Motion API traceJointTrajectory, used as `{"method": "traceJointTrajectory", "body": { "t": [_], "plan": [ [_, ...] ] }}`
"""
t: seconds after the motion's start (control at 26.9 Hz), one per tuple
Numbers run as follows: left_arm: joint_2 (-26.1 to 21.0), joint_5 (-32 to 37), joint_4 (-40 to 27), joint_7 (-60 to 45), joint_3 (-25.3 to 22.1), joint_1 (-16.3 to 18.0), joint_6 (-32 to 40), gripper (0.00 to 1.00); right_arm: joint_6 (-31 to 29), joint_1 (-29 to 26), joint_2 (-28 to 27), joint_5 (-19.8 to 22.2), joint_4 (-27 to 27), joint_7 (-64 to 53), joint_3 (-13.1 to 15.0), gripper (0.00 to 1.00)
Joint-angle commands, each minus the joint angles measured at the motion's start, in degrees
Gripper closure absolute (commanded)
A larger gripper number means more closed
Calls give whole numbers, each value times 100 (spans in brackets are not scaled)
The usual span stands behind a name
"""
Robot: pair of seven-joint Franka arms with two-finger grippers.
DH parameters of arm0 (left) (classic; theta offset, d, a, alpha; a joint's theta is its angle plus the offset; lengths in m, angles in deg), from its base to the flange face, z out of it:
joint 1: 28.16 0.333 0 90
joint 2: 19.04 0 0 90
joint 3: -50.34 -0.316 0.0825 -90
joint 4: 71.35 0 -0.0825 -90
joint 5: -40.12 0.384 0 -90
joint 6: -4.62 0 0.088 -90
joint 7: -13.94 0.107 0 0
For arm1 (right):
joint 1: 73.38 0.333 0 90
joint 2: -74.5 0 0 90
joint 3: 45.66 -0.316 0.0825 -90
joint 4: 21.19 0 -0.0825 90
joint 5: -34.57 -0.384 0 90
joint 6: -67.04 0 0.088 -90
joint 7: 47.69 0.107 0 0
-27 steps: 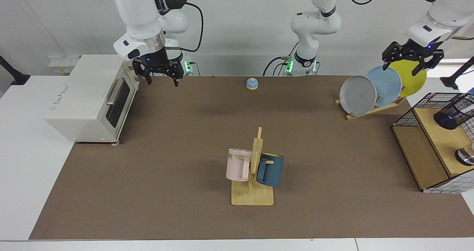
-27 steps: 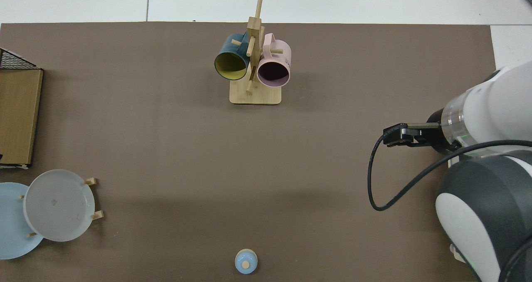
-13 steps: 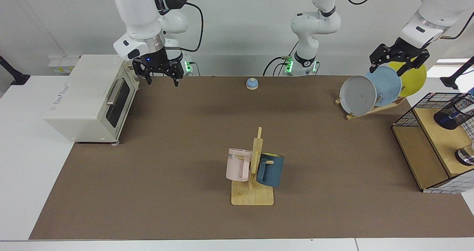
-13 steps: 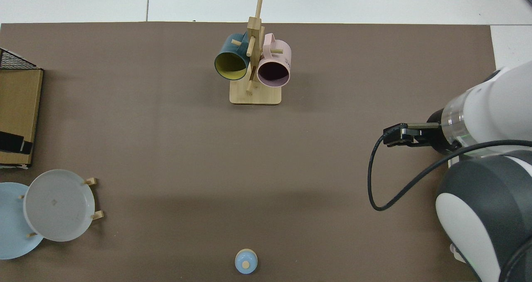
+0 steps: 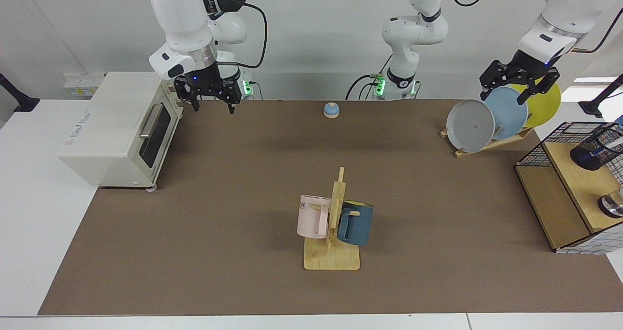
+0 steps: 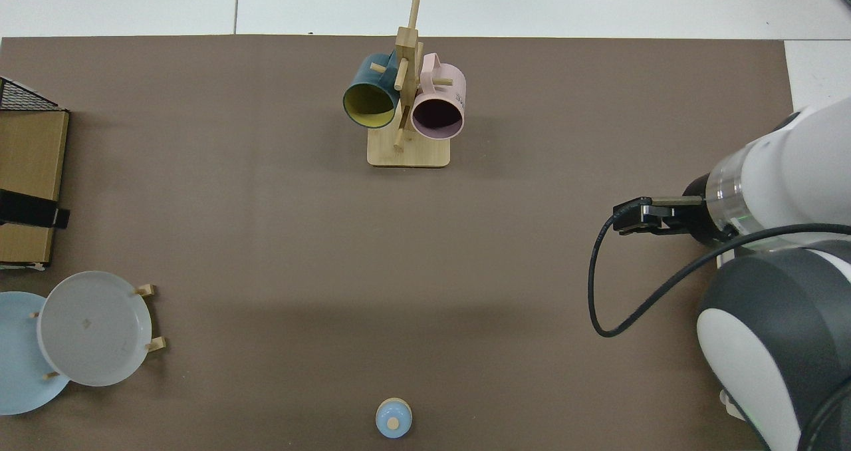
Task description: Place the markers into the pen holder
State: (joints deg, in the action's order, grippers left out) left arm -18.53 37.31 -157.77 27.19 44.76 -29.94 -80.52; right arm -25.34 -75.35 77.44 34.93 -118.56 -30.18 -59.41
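Left pincer (image 5: 519,86) spread, empty, above the plates (image 5: 505,113), right pincer (image 5: 212,103) spread, empty, beside toaster oven (image 5: 119,128)

Pen holder (image 5: 597,149): black wire-mesh cup, solid dark base, standing upright near facing view's right edge, partly cut off there. Rests on wooden shelf top, inside wire basket frame, far right of facing view. Marker (image 5: 607,148): white barrel with blue band showing through mesh, standing inside upright holder. How many markers inside, cannot tell. Neither shows in top view.
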Motion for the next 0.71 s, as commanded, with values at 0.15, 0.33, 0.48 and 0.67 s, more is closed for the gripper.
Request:
{"method": "traceJointTrajectory", "body": {
  "t": [0.15, 0.33, 0.48, 0.67],
  "plan": [
    [45, 25, -113, -95, 215, 108, -73, 0, -122, -129, 110, -115, -124, -81, -57, 0],
    [89, 122, -165, -86, 277, 116, -99, 0, -131, -129, 110, -115, -124, -81, -57, 0],
    [89, 122, -165, -77, 277, 116, -99, 0, -122, -129, 110, -123, -124, -81, -57, 0],
    [98, 122, -174, -77, 277, 116, -99, 0, -122, -129, 110, -123, -124, -81, -57, 0]
  ]
}}
